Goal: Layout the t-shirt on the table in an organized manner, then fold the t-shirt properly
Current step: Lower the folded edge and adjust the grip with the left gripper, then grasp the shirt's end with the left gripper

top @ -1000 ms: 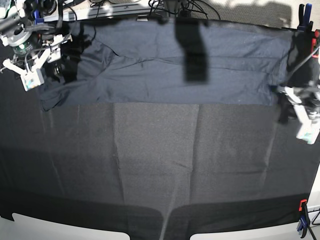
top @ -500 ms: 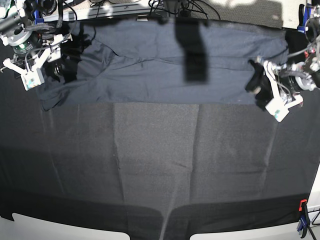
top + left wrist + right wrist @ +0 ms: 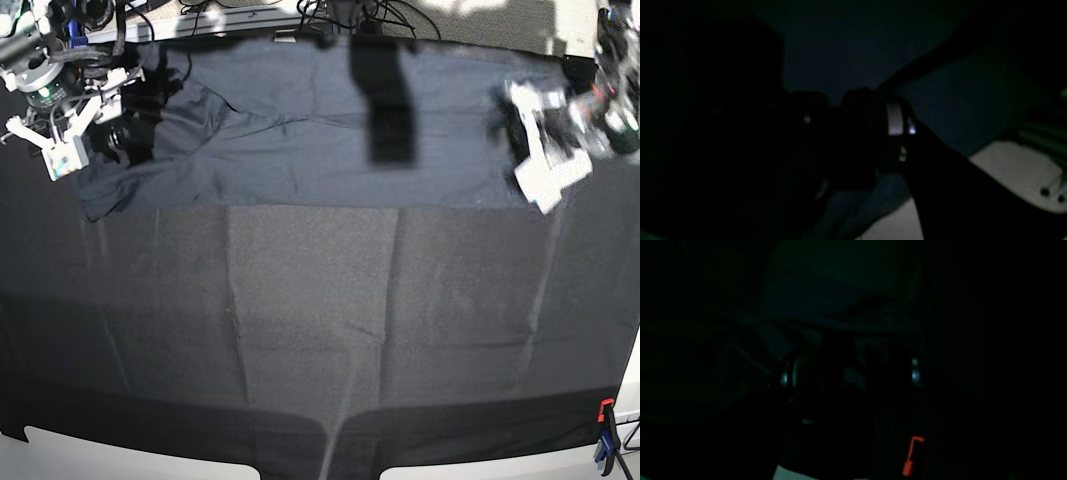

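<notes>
Because the t-shirt (image 3: 330, 130) is thin, limp cloth, it will likely sag and slide rather than hold a shape — best pinched at a hem corner or sleeve edge, both layers together. It lies in a long band along the far side of the table (image 3: 320, 330), stretching between the two claws. The right gripper (image 3: 62, 135) stands with fingers spread over the shirt's end just beneath it. The left gripper (image 3: 543, 150) is blurred; whether it is spread or pinching cloth I cannot tell. Since half a second ago it has moved farther back and down over the shirt's other end — the right one has not shifted.
</notes>
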Robot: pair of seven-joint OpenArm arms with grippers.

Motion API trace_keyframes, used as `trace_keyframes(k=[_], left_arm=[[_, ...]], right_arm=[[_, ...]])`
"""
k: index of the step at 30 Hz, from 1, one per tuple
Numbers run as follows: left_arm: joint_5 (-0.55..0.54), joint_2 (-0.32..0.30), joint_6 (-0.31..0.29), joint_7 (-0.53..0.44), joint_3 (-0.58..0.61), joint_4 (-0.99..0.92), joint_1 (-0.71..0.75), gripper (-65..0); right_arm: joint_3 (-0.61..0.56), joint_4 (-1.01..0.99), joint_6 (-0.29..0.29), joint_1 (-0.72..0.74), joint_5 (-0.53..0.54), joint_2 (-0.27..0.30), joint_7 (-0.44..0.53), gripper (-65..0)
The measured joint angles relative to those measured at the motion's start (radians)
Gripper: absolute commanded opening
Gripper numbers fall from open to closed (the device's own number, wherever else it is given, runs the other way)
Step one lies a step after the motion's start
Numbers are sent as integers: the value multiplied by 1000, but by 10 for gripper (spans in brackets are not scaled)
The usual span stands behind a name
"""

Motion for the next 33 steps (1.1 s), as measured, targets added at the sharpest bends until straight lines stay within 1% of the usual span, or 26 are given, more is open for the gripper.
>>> trace_keyframes(k=[1,2,3,4,5,7,9,11,15,17,19,23,26,33], left_arm=[[-2,-1,-19,16,0,0,5,-428],[-14,0,-24,57,0,1,5,-428],[-47,0,-23,88,-2,0,5,-428],[-91,-2,-25,151,-2,1,5,-428],[-138,-3,-26,187,-2,1,5,-428],[-216,-3,-26,237,-2,1,8,-428],[-287,-3,-26,242,-2,5,10,-428],[-330,-3,-26,241,-2,11,10,-428],[-335,-3,-26,242,-2,12,10,-428],[-338,-14,-26,241,-1,12,10,-428],[-338,-45,-26,242,-1,12,11,-428],[-330,-130,-26,242,-1,12,10,-428],[-330,-181,-26,241,-1,12,10,-428],[-330,-269,-26,241,-1,12,10,-428]], right_arm=[[0,0,0,0,0,0,1,-337],[0,0,0,0,0,0,0,-337],[0,0,0,0,0,0,0,-337],[0,0,0,0,0,0,0,-337],[0,0,0,0,0,0,0,-337],[0,0,0,0,0,0,1,-337],[0,0,0,0,0,0,0,-337],[0,0,0,0,0,0,0,-337],[0,0,0,0,0,0,0,-337],[0,0,0,0,0,0,0,-337],[0,0,0,0,0,0,0,-337],[0,0,0,0,0,0,1,-337],[0,0,0,0,0,0,0,-337],[0,0,0,0,0,0,1,-337]])
